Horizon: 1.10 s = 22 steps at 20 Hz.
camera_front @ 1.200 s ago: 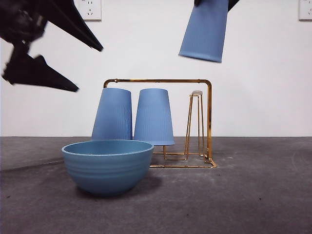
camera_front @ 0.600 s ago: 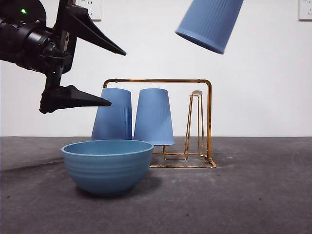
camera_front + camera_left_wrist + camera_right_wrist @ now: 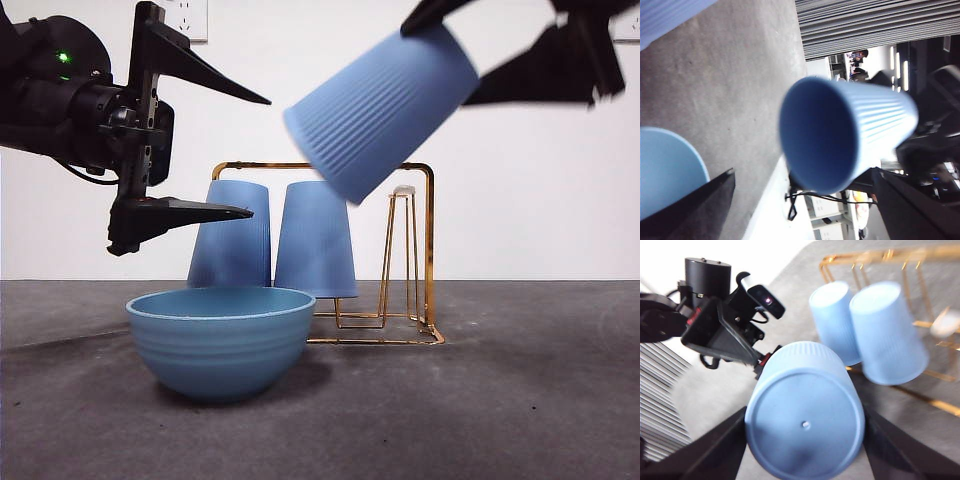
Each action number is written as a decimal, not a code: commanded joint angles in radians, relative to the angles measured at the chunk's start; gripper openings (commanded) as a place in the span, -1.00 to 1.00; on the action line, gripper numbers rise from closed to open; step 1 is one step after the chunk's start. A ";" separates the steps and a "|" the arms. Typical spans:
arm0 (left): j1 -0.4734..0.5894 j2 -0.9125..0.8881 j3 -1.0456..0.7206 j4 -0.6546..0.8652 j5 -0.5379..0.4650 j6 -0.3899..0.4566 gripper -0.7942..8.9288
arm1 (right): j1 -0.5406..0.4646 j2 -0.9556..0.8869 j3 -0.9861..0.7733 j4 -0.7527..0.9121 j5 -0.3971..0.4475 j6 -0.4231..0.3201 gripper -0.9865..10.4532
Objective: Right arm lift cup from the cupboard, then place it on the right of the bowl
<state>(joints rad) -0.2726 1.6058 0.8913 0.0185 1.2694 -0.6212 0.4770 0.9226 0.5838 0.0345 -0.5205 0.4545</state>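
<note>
My right gripper [image 3: 437, 62] is shut on a ribbed blue cup [image 3: 380, 110], held tilted high above the gold wire cupboard [image 3: 430, 250], mouth pointing down toward the left. In the right wrist view the cup's base [image 3: 805, 435] sits between my two jaws. The light-blue bowl [image 3: 220, 340] stands on the table in front of the cupboard's left end. My left gripper [image 3: 259, 157], on the arm with the green light, hangs open above the bowl, pointing at the cup. Its wrist view looks into the cup's mouth [image 3: 820, 135], with the bowl's rim [image 3: 695, 155] beside it.
Two more blue cups [image 3: 232, 235] [image 3: 316, 240] stand upside down on the cupboard's left pegs; the right peg [image 3: 402, 250] is bare. The grey table [image 3: 520, 400] stretches to the right of the bowl. A white wall rises behind.
The held cup has come down and to the left and tilted further onto its side. The left gripper has shifted slightly right, nearer the cup.
</note>
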 commanded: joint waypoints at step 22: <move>-0.107 0.045 0.019 0.328 0.034 -0.308 -0.73 | 0.060 0.095 -0.149 0.384 -0.010 0.245 -0.38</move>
<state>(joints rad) -0.3717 1.6318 0.8928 0.3386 1.3041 -0.9340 0.5278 1.0100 0.4305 0.3977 -0.5308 0.6880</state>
